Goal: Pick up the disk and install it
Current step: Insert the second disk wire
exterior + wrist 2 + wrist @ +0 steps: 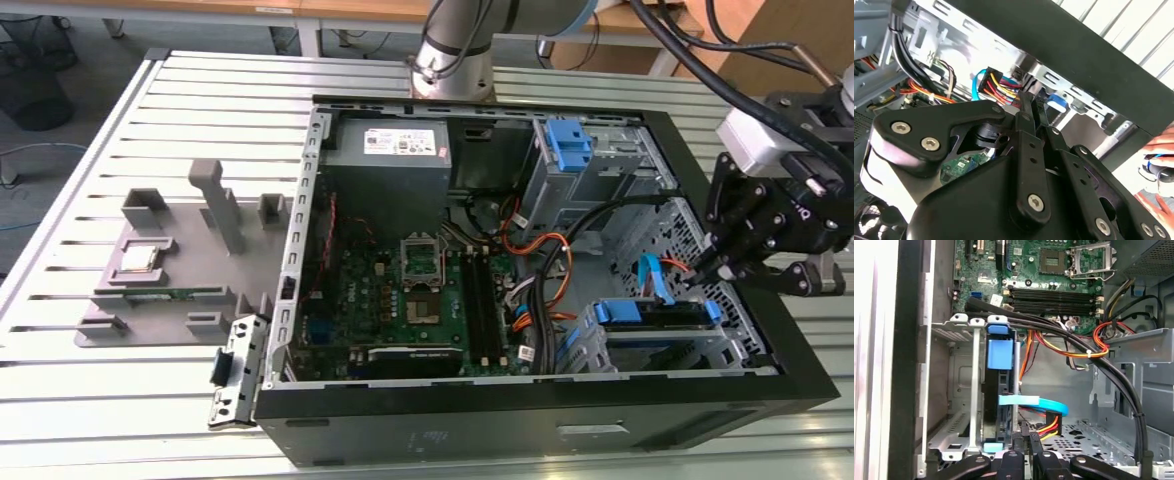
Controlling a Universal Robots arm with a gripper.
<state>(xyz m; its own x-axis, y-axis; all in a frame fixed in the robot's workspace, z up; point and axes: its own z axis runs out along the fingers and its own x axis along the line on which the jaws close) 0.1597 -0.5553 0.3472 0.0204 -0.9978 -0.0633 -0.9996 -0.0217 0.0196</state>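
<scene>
The disk [650,312] sits edge-up in the lower drive cage [694,350] of the open computer case, its blue carrier frame showing along its top. In the first wrist view the disk [1000,390] stands between the cage's metal rails with a blue tab at its end. My gripper [710,270] hovers just above the cage by the case's wall on the exterior view's right. Its fingers [1025,436] are shut close together on something thin, a short way from the disk and beside a power plug [1051,425] with red, yellow and black wires. The same fingers [1026,107] point at the plug [996,85].
A light-blue flat cable [1036,402] crosses beside the disk. Black cable bundles [1054,327] run over the cage toward the motherboard [414,280]. A grey power-supply box [387,150] and an upper bay with a blue bracket [567,145] lie at the back. A hand [1160,145] shows outside the case.
</scene>
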